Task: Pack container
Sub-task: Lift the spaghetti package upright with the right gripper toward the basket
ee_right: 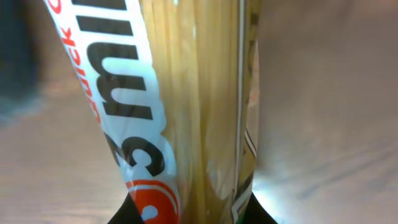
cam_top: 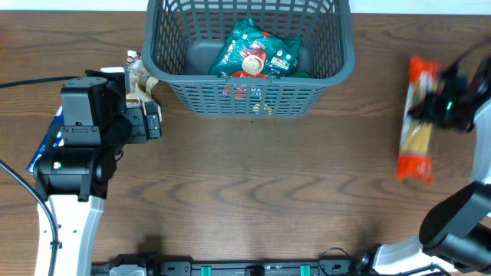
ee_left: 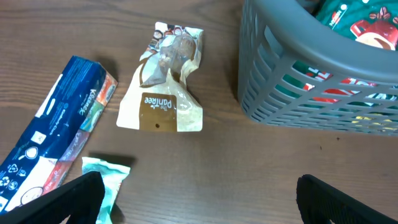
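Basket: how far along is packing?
Done: green packets sit in the basket. In hand: the right end effector grips the pasta, out to the basket's right. To do: the pouch, blue box and mint packet lie beside the basket, near the open left end effector.

Grey container (cam_top: 307, 96) holding green packets (cam_top: 253, 50), right pincer (cam_top: 431, 106) on spaghetti pack (cam_top: 415, 149)

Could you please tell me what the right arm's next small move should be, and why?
Probably it should carry the spaghetti packet leftward toward the container. The right end effector is shut on that packet, well to the right of the container. The container holds green packets but shows bare floor on its left side.
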Robot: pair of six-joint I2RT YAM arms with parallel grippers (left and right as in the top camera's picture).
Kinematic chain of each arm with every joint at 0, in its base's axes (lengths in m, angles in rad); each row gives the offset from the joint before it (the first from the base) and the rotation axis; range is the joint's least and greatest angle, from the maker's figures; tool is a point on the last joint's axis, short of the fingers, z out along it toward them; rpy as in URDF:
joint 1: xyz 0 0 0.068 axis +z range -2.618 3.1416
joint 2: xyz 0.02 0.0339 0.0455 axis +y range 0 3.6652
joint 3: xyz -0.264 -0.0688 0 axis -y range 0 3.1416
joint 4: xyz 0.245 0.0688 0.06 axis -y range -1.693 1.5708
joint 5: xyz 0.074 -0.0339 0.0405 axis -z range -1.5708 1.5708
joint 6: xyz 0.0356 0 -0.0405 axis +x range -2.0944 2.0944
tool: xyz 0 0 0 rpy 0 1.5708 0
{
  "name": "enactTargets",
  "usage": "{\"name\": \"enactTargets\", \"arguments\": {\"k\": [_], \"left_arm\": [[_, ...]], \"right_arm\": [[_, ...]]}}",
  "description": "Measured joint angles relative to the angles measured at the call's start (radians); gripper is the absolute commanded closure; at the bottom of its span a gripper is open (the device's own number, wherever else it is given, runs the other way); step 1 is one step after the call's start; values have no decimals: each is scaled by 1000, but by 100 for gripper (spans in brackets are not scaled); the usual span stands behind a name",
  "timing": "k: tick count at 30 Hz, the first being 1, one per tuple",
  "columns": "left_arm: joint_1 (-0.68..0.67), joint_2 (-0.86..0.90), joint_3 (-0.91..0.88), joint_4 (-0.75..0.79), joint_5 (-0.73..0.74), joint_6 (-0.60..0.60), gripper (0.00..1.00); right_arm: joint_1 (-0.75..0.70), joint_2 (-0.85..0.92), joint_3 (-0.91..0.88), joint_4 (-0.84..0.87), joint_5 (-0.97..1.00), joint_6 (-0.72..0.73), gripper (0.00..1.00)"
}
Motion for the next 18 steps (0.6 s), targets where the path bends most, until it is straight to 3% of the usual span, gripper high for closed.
{"name": "enactTargets", "arguments": {"k": [9, 14, 18], "left_arm": [[0, 0, 0, -20, 0, 0, 2], [0, 0, 0, -22, 0, 0, 1], [0, 0, 0, -23, 0, 0, 2]], "right_arm": [[245, 2, 613, -171, 68, 15, 99], [456, 1, 801, -142, 82, -135, 99], [636, 1, 824, -44, 76, -334, 99]]}}
